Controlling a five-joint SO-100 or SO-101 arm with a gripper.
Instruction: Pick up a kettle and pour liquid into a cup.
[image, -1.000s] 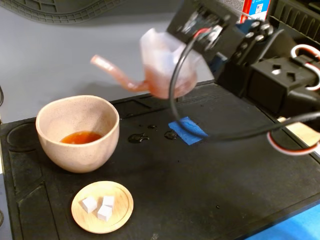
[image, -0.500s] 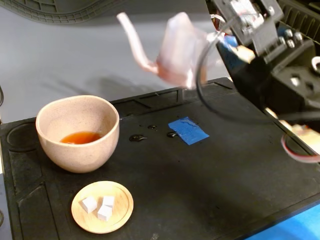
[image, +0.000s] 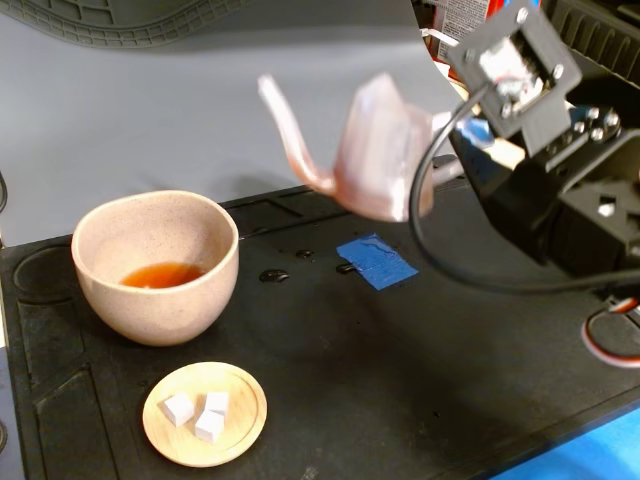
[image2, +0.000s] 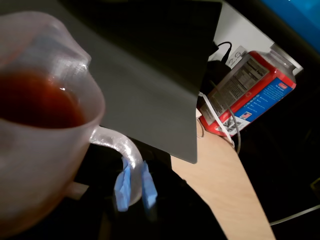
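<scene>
translucent pink kettle (image: 375, 150) hangs in the air above the black mat (image: 400, 380), right of the cup (image: 155, 265), its handle pinched in the gripper (image2: 134, 184). orange-brown liquid (image: 160, 274) pools in the cup; more shows inside the kettle in the wrist view.

- The red and blue container (image2: 255, 95) in the wrist view bears a nutrition-style label, its print too small to read
- No other text legible

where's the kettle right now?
In the fixed view the kettle is held in the air by the gripper, upper centre, above the blue tape and right of the cup.
</scene>
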